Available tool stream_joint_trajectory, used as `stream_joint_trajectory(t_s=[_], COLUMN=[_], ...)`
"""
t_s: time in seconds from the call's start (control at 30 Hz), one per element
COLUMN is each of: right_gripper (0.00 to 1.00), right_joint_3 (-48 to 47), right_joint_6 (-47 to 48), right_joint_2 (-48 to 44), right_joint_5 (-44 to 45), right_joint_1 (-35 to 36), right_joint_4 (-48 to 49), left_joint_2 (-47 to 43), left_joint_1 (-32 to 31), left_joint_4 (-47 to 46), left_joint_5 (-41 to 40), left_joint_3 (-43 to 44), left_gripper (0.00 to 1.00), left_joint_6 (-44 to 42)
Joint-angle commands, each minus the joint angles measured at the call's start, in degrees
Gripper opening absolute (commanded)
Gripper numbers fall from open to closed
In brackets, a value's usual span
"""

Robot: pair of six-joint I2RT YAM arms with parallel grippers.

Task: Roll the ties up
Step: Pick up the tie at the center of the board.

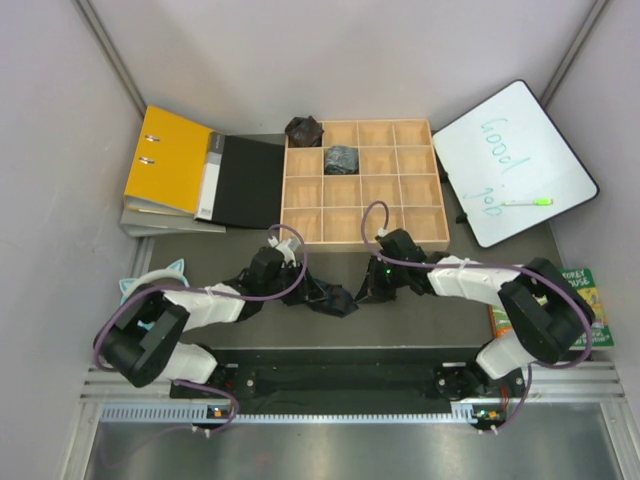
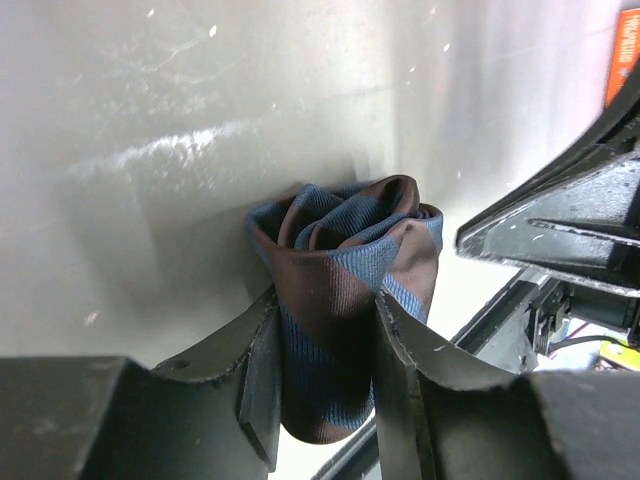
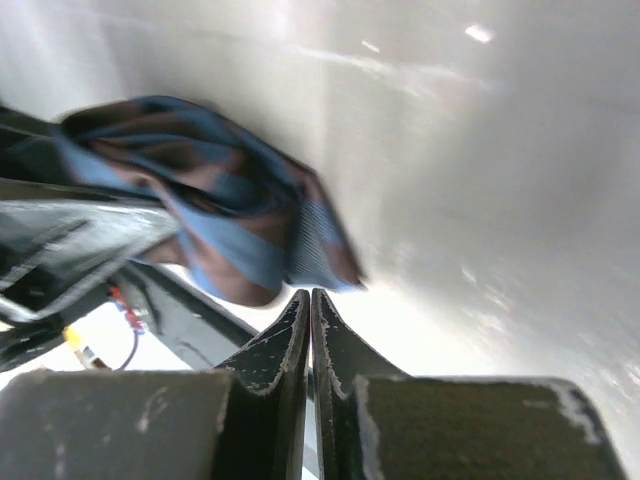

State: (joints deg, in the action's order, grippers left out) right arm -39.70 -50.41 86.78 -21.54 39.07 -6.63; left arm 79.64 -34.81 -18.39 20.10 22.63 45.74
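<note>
One held tie roll (image 2: 340,290) near compartment tray (image 1: 400,190)

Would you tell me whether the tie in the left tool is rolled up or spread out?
Rolled up: the tie sits as a coil, its spiral layers showing, clamped in the left tool.

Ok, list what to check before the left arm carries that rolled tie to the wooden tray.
1. Rolled tie clamped between the left gripper fingers: ok.
2. Coil tight, no loose tail showing: not ok; a loose end sticks out towards the right gripper.
3. Right gripper shut and empty: ok.
4. Right gripper clear of the tie: cannot tell, blurred.
5. Wooden tray has free compartments: ok; only the brownish roll and grey roll sit inside.
</note>
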Motion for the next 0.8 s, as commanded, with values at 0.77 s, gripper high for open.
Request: stream_joint_trajectory(t_s=[0.77], right_gripper=[0.0], right_joint_3=[19.48], right_joint_6=[-5.22], right_joint_2=[-22.27], right_joint_5=[29.0], right_joint_1=[-0.84], right_joint_4=[-2.51], left_joint_2=[-15.39], left_joint_1=[-0.61], left_joint_4=[35.62], left_joint_5=[-11.48], left_joint_3=[20.51], left_gripper=[0.0], left_joint_6=[-3.54])
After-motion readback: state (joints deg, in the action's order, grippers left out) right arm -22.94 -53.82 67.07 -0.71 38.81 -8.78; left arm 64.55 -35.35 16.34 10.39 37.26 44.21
